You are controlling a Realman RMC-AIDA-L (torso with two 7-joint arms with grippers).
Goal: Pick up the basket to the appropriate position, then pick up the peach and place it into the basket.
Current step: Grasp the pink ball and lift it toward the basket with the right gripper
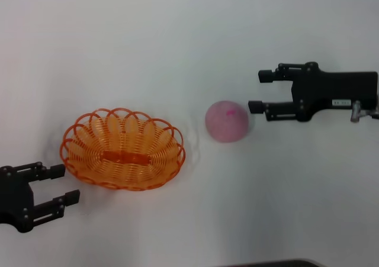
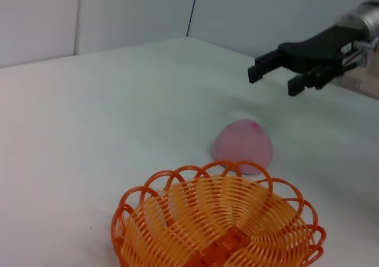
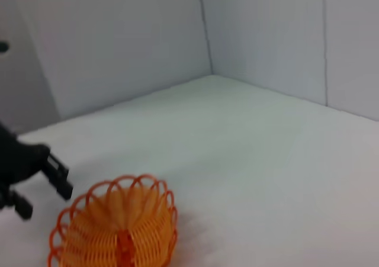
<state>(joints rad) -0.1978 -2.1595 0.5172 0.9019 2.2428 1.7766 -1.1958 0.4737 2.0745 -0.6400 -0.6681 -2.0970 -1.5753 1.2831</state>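
The orange wire basket (image 1: pixel 122 148) rests on the white table, left of centre, and it also fills the low part of the left wrist view (image 2: pixel 218 221) and shows in the right wrist view (image 3: pixel 115 222). The pale-pink peach (image 1: pixel 227 121) sits to the basket's right, a gap between them; it appears behind the basket (image 2: pixel 243 146) from the left wrist. My left gripper (image 1: pixel 60 184) is open, just off the basket's near-left rim. My right gripper (image 1: pixel 260 91) is open, to the right of the peach and slightly farther back; one finger reaches near the fruit's side.
White walls close off the table's far side (image 3: pixel 201 42). A dark edge shows at the table's near side (image 1: pixel 272 263).
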